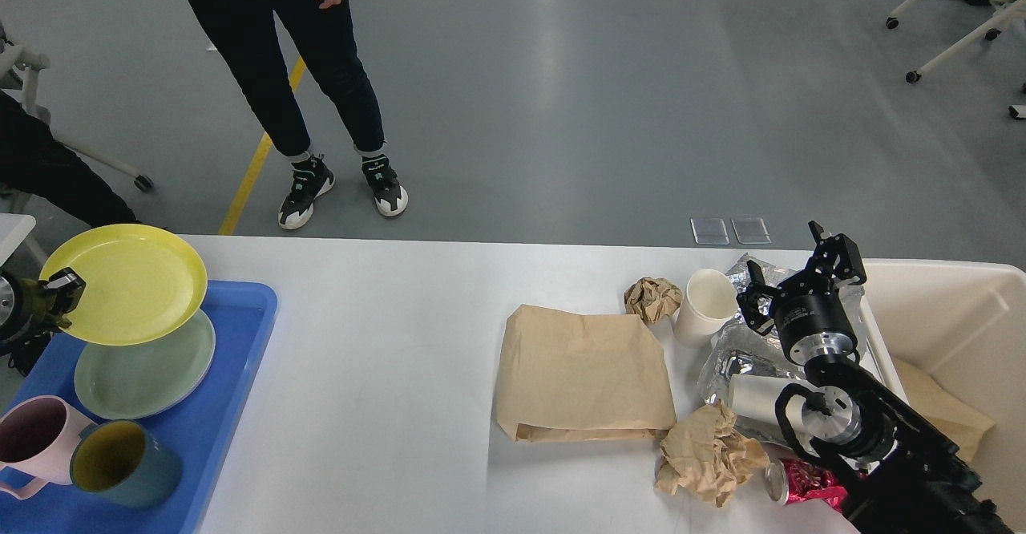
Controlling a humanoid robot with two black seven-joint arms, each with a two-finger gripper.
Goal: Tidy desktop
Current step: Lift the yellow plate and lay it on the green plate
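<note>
Left gripper (58,292) clamping yellow plate (124,284) above blue tray (232,390); right gripper (797,281) spread, empty; paper litter (585,374) right of tray awaiting clearing from desk (385,406).

A smooth grey floor (609,101) is stretching away beyond the desk, catching soft pale reflections of overhead light. A yellow line (258,161) is running across it at the left. White wheeled chair legs (954,29) are showing at the upper right. Two small clear squares (730,230), perhaps plastic plates, are lying on the floor.
</note>
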